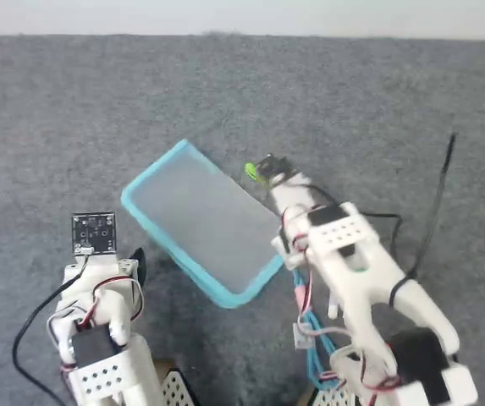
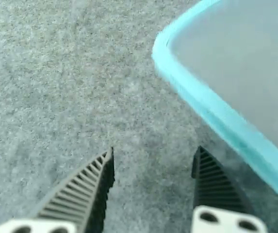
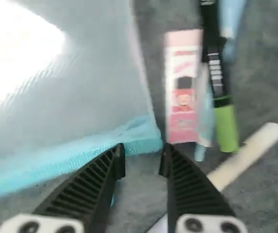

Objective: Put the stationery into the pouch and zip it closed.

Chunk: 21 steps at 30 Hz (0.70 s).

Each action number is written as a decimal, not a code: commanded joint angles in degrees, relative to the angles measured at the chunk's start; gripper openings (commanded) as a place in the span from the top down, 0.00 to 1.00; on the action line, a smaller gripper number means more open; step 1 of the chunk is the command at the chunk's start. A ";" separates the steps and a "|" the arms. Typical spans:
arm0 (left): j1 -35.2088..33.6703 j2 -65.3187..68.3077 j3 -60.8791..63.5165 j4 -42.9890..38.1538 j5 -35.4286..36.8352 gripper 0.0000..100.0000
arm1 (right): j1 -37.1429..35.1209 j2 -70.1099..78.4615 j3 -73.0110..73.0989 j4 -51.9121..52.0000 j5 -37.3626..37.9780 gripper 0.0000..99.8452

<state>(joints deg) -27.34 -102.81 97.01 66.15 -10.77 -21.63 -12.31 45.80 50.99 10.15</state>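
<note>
High view: the pouch (image 1: 204,220), clear mesh with a blue border, lies flat at centre and appears empty. The left gripper (image 1: 138,262) is at its 8 o'clock, the right gripper (image 1: 269,169) at 2 o'clock.

Left wrist view: jaws wide apart, empty.

Right wrist view: jaws narrowly parted, nothing gripped. The eraser (image 3: 182,82) and pens (image 3: 216,73) lie outside. Filling and zipping both appear outstanding.

Room to pass over grey mat (image 1: 64,118) at far side and left side. Pouch (image 1: 201,222) lies flat in middle, in the way between arms. Left gripper (image 2: 155,151) spread wide over mat, pouch edge just beside. Right gripper (image 3: 142,148), jaws a little apart, at pouch corner. Tight spot: pink eraser (image 3: 182,82), green pen (image 3: 224,124), white stick (image 3: 248,153) crowd close.
</note>
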 commanded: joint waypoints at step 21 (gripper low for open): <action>-0.18 -1.32 -0.40 -1.67 -0.53 0.75 | -3.03 -10.33 3.87 11.21 -4.22 0.77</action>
<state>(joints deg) -27.34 -102.81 97.01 66.15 -10.77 -24.18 -19.52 47.47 64.88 4.44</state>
